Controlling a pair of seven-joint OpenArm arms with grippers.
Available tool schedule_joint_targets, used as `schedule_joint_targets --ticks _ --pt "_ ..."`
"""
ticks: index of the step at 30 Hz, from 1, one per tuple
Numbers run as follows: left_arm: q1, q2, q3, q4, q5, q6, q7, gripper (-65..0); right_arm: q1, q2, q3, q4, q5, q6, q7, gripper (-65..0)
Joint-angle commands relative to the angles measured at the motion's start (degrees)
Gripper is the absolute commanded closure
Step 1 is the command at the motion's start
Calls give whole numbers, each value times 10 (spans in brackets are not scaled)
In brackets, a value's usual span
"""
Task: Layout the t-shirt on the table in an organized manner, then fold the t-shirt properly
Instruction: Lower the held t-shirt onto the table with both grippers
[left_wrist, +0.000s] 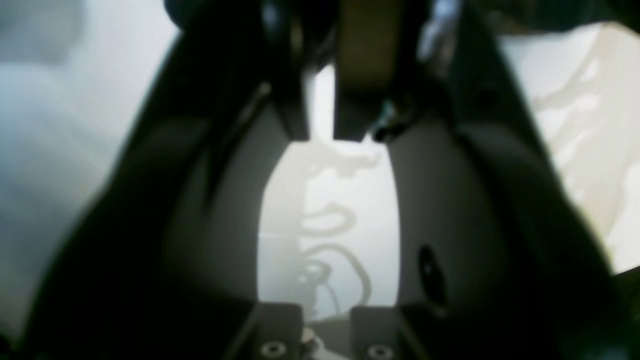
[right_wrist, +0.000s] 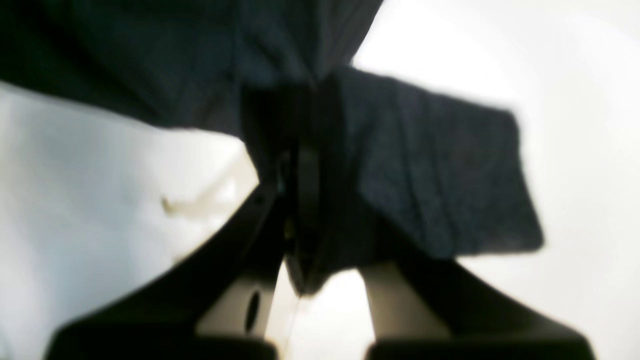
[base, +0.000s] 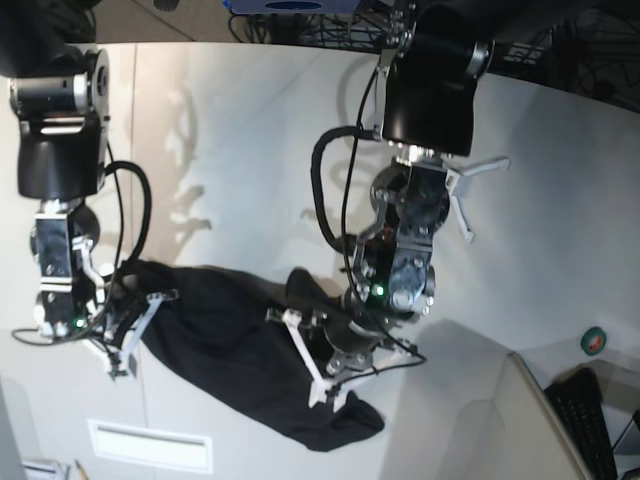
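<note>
The black t-shirt (base: 225, 350) lies bunched and wrinkled on the off-white table (base: 250, 150), stretched between my two arms. My right gripper (base: 135, 325) is at the shirt's left end. In the right wrist view it (right_wrist: 300, 175) is shut on a fold of the black cloth (right_wrist: 440, 175), which hangs around the fingers. My left gripper (base: 335, 370) holds up the shirt's right part. In the blurred left wrist view it (left_wrist: 321, 105) shows a narrow bright gap between the fingers, with table (left_wrist: 330, 200) behind and a fold of the black cloth held at their tips.
A small white Y-shaped plastic piece (base: 468, 190) lies right of the left arm. A white rectangular plate (base: 150, 445) sits at the lower left. A keyboard (base: 590, 410) and a small round green object (base: 595, 340) are at the far right.
</note>
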Motion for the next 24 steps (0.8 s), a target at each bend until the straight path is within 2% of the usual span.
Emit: schedule_joint_targets --ticks 1,3,7,9,24 --pt "-5 8 7 41 -4 -1 -25 0 9 0 11 46 -3 1 12 0" --pt "16 8 9 71 -2 -1 -23 0 -16 -12 18 105 -24 3 5 0" --pt "24 8 -9 79 -7 -1 2 0 -36 -34 21 131 -49 55 -15 0" --pt "25 8 -15 84 -7 -1 4 0 -46 -39 18 145 -57 69 -17 0" --pt "129 8 -18 107 -3 -1 3 0 -103 -54 17 152 -71 69 -50 0"
